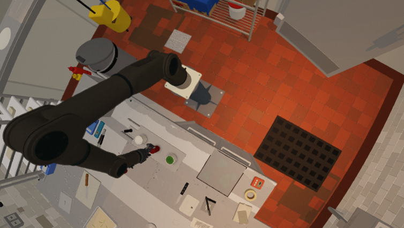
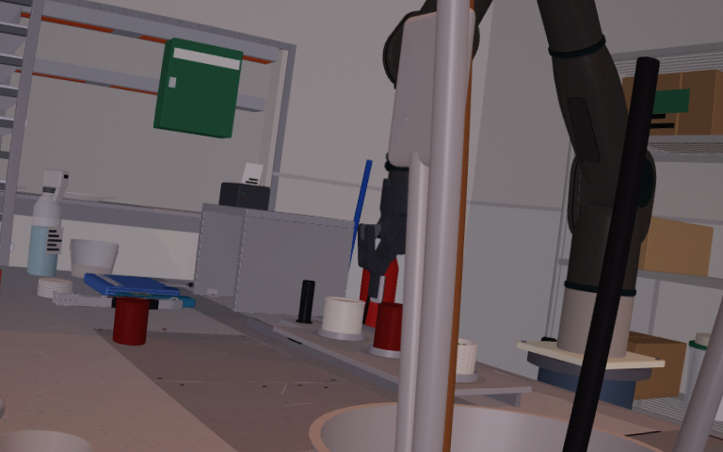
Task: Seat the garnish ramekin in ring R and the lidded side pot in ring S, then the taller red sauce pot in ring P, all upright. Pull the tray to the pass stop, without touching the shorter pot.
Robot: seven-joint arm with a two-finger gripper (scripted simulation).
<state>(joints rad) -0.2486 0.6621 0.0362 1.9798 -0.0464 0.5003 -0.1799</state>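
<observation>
The small ribbed white pot on the tray's right ring is half hidden behind a grey post in the second side camera; from above it shows a green top. The taller red sauce pot stands upright on the tray's middle ring. A plain white pot sits on the left ring, next to a black peg. My gripper is open above and beside the red pot, clear of it, and holds nothing. The shorter red pot stands apart on the counter at left.
Behind the tray stand a grey box and a blue rod. A blue flat case, a spray bottle and a white tub sit at far left. A large bowl rim lies in the foreground.
</observation>
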